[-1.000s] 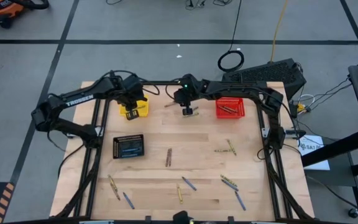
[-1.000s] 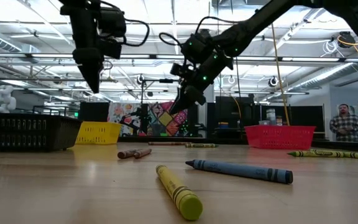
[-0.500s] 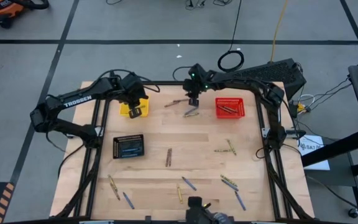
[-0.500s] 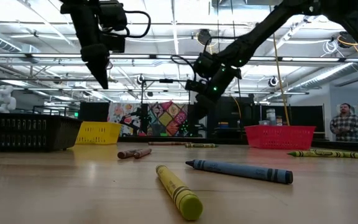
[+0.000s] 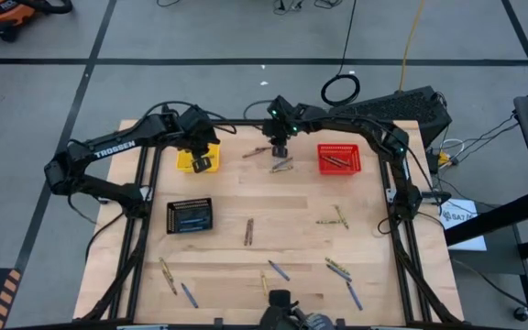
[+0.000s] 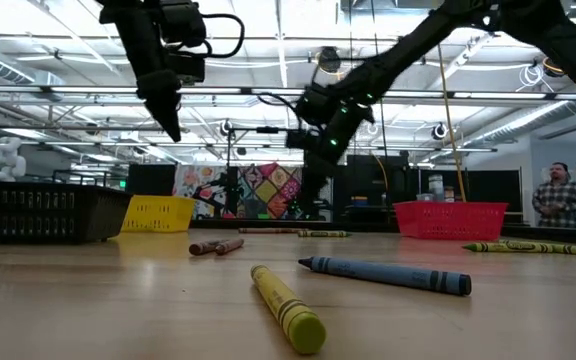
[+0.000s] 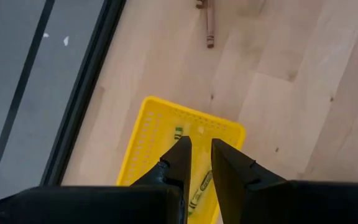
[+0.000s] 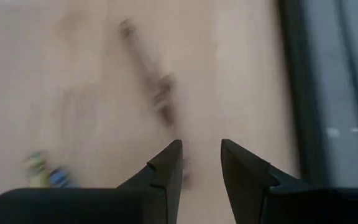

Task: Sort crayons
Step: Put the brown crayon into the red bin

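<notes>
Many crayons (image 5: 249,231) are left on the table (image 5: 301,206); few are binned. Nothing is held by either part-open gripper (image 7: 196,163).

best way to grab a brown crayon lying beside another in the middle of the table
Grip the brown crayon around its middle, coming straight down from above. It lies flat on the wooden table, pointing roughly from the near edge to the far edge, so the fingers should close across its thin width from its two long sides. Another brown crayon lies close beside it, so an open finger has little room to fit down on that side.
</notes>
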